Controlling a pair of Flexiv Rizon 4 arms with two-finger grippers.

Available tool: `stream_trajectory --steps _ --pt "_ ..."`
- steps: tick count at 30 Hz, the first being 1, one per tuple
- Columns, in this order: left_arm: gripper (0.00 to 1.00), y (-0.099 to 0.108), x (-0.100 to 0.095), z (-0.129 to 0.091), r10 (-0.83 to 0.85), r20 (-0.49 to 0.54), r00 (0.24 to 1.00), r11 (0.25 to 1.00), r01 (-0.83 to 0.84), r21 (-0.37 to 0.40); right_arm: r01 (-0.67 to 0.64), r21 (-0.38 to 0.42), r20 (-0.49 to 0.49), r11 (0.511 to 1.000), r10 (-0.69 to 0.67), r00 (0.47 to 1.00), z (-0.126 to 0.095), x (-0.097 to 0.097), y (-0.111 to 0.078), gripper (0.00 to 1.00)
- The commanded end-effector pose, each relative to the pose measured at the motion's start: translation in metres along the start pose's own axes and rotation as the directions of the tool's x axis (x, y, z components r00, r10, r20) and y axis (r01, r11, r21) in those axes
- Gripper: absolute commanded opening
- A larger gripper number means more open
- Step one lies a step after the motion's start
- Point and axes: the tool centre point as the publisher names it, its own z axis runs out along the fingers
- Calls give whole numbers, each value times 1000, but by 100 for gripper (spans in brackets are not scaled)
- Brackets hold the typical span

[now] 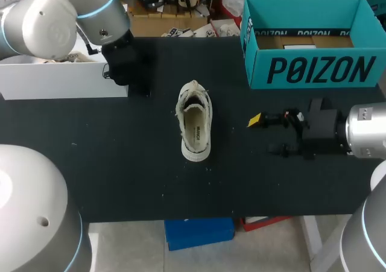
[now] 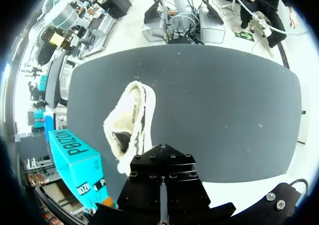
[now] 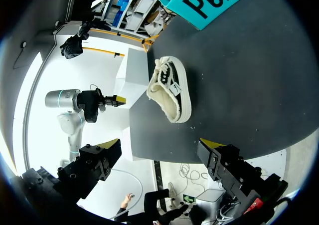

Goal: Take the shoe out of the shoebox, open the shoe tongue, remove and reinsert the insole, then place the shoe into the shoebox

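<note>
Cut off, too small to read
Teal cardboard shoebox (image 3: 219,8) clipped by the rim in the right wrist view, only one printed wall showing; print inside cream canvas shoe (image 1: 196,124) too small to read.

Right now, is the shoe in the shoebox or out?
Out. The shoe sits sole-down on the black table, its opening facing up, well apart from the teal shoebox.

You have large dark lettering on the shoebox (image 1: 258,55) front, two o'clock from the shoe (image 1: 204,112); the insole (image 1: 194,130) print is unreadable.
</note>
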Motion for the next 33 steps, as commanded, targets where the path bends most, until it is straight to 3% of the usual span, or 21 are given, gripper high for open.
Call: stream_trajectory --steps 1,10,21,33 --pt "0 -3 6 -5 3 33 999 1000 -3 -17 -1 0 1 1000 1 1000 0 0 0 100" --pt "0 1 -17 11 10 59 998 1000 -10 -4 -1 0 1 1000 1 1000 0 0 0 100" --pt "0 12 -60 44 48 54 997 998 -50 32 -1 0 1 1000 1 1000 0 0 0 100" --pt "0 27 -88 80 72 43 997 996 -74 56 -1 0 1 1000 1 1000 0 0 0 100"
